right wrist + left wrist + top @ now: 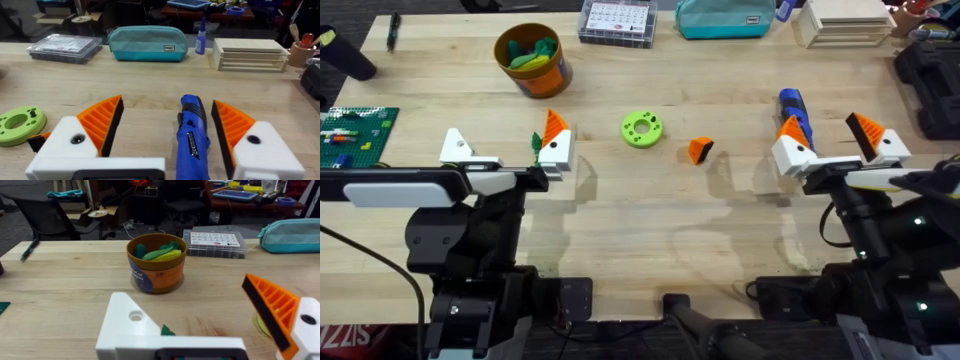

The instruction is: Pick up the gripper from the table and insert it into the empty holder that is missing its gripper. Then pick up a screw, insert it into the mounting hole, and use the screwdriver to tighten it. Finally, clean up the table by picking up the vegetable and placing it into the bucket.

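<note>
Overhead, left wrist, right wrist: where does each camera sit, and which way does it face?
Overhead: above the arm bases, looking down and forward over the table; both arms show, the left gripper missing one orange pad.
Left wrist: on the left arm, facing the bucket; its own jaws stand open.
Right wrist: on the right arm, its gripper astride the screwdriver, jaws open.
Shared: overhead and right wrist both show the lime-green ring and the teal pouch.
</note>
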Tool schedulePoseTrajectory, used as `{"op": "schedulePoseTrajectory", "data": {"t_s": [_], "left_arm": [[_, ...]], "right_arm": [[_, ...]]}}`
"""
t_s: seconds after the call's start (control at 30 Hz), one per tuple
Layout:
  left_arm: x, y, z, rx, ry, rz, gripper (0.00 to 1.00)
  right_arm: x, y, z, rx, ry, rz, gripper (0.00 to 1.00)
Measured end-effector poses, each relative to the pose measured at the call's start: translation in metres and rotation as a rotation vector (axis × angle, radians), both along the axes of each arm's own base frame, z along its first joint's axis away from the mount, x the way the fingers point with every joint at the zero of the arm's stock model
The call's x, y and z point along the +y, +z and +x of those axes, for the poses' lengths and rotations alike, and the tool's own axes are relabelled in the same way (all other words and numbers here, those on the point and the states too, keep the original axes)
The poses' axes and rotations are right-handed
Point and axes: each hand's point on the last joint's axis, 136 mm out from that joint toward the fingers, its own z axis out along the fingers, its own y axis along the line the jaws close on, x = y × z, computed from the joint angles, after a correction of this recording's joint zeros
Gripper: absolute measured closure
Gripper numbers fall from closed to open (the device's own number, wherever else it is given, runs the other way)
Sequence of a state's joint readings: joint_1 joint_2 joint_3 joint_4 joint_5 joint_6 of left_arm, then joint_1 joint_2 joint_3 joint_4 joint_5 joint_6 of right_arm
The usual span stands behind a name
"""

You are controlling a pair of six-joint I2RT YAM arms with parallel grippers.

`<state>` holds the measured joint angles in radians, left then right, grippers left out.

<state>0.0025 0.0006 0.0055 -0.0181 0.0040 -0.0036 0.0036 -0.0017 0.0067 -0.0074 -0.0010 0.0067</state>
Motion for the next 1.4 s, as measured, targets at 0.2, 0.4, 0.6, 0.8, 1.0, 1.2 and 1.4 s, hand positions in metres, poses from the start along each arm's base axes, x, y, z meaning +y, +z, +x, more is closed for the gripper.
{"op": "schedulePoseTrajectory", "data": {"t_s": [0.2,0.4,0.6,0.8,1.0,1.2,1.4], "left_arm": [[0.000,0.000,0.000,0.000,0.000,0.003,0.011],[0.000,0.000,0.000,0.000,0.001,0.004,0.010],[0.000,-0.015,-0.004,0.103,0.001,0.007,0.010],[0.006,0.030,-0.014,0.168,0.035,0.014,0.010],[0.011,0.071,0.003,0.466,0.060,0.026,0.010],[0.013,0.089,0.022,0.652,0.068,0.038,0.010],[0.014,0.090,0.032,0.723,0.069,0.041,0.010]], "right_arm": [[0.000,0.000,0.000,0.002,0.000,0.000,0.009],[0.000,0.001,0.000,-0.003,-0.001,0.000,0.009],[-0.001,-0.003,-0.002,0.034,-0.008,-0.001,0.008],[-0.001,0.003,-0.015,0.173,-0.006,-0.002,0.008],[-0.001,0.050,-0.010,0.385,-0.003,-0.002,0.008],[0.000,0.075,-0.002,0.587,0.000,-0.002,0.008],[0.000,0.089,0.006,0.680,0.000,-0.002,0.008]]}}
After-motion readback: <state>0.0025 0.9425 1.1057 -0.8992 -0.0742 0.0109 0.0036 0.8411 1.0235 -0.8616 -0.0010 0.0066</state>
